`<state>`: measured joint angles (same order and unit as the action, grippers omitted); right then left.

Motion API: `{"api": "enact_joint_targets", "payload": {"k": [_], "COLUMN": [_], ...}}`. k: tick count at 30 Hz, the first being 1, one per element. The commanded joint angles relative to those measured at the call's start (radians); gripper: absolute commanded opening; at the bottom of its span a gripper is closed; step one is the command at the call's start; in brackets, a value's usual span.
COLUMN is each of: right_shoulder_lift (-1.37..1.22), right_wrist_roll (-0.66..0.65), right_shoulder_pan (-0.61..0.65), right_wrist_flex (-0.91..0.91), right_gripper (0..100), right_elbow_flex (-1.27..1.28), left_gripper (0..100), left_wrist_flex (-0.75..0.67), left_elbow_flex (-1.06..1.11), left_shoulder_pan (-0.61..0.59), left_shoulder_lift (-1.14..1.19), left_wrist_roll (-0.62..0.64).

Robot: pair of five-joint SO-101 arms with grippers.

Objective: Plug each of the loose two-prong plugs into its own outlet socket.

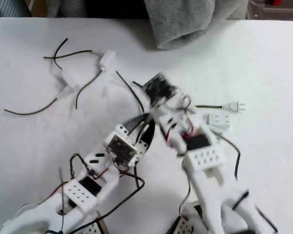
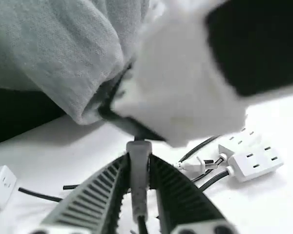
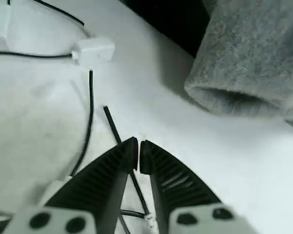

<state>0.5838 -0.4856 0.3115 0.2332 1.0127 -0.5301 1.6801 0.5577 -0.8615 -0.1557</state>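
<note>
The left gripper clamps its ribbed jaws on a smooth grey oblong plug, while the right gripper is pinched together above a thin black cable.

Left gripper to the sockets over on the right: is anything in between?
Yes. The right arm sits directly across the path from the left gripper, which is shut on what looks like a plug, to the sockets beyond it.

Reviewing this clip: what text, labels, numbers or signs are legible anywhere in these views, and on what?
No text can be read anywhere.
Outlet block: slots only, no print visible.
Circuit board on an arm: markings too blurred to read.
Plug held in the left gripper: no marking visible.
</note>
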Motion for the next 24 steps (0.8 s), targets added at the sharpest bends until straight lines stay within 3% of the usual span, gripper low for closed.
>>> {"api": "enact_joint_targets", "payload": {"k": [1, 11, 14, 16, 18, 21, 24], "right_shoulder_lift": [-0.208, -0.246, -0.246, -0.257, -0.259, -0.259, -0.259], "right_wrist_roll": [-0.017, -0.014, 0.069, 0.157, 0.232, 0.295, 0.304], "right_shoulder_pan": [-0.119, -0.182, -0.236, -0.286, -0.332, -0.395, -0.441], "right_wrist_flex": [-0.021, 0.021, 0.079, 0.110, 0.142, 0.148, 0.116], "right_gripper": [1.9, 1.9, 1.9, 1.9, 1.9, 1.9, 1.9], "right_elbow_flex": [-0.109, -0.141, -0.146, -0.143, -0.126, -0.081, -0.052], "left_gripper": [2, 2, 2, 3, 3, 3, 2], "left_wrist_flex": [-0.021, -0.020, 0.044, 0.215, 0.489, 0.853, 1.002], "left_elbow_flex": [-0.002, -0.003, -0.026, -0.109, -0.244, -0.439, -0.528], "left_shoulder_pan": [-0.010, -0.035, -0.104, -0.153, -0.197, -0.214, -0.216], "left_shoulder_lift": [-0.018, -0.018, -0.021, -0.016, -0.015, -0.015, -0.015], "left_wrist_roll": [-0.009, -0.002, 0.023, 0.091, 0.130, 0.097, 0.025]}}
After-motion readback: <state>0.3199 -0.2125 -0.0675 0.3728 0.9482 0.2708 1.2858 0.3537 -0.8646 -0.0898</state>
